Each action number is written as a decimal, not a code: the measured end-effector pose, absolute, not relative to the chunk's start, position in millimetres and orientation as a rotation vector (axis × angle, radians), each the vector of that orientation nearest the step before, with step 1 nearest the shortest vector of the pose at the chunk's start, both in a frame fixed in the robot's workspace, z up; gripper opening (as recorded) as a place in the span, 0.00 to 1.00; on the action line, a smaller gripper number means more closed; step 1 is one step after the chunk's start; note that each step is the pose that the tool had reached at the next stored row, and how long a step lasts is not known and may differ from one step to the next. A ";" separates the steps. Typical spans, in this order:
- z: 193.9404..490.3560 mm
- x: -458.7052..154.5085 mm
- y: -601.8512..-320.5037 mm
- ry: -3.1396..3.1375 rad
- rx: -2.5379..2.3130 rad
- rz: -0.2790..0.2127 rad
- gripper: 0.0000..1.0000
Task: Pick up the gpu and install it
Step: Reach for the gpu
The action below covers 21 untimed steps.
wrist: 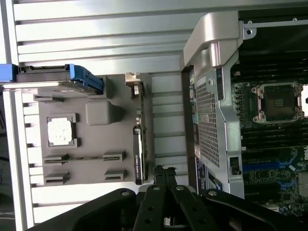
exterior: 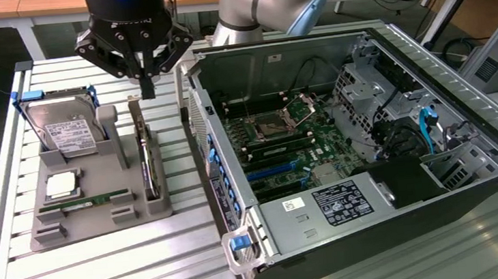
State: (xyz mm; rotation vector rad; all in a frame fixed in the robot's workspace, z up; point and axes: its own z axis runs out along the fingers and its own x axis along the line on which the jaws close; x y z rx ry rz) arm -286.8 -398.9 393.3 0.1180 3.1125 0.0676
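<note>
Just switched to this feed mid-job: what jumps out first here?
The open PC case at the exterior view's right dominates, lying on its side with its motherboard exposed. At that view's left, the black gripper hangs shut above the gpu, which stands on edge in a grey holder beside a hard drive.

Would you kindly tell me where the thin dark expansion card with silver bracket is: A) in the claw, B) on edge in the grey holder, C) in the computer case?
B: the expansion card stands on edge in the grey holder, with the shut, empty claw above it.
</note>
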 end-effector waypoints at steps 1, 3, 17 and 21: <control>393.3 -287.7 -398.9 3.113 0.118 0.068 0.11; 393.3 -289.2 -398.9 3.113 0.118 0.068 0.11; 393.3 -300.0 -398.9 3.113 0.118 0.067 0.11; 393.3 -303.8 -398.9 3.112 0.118 0.068 0.11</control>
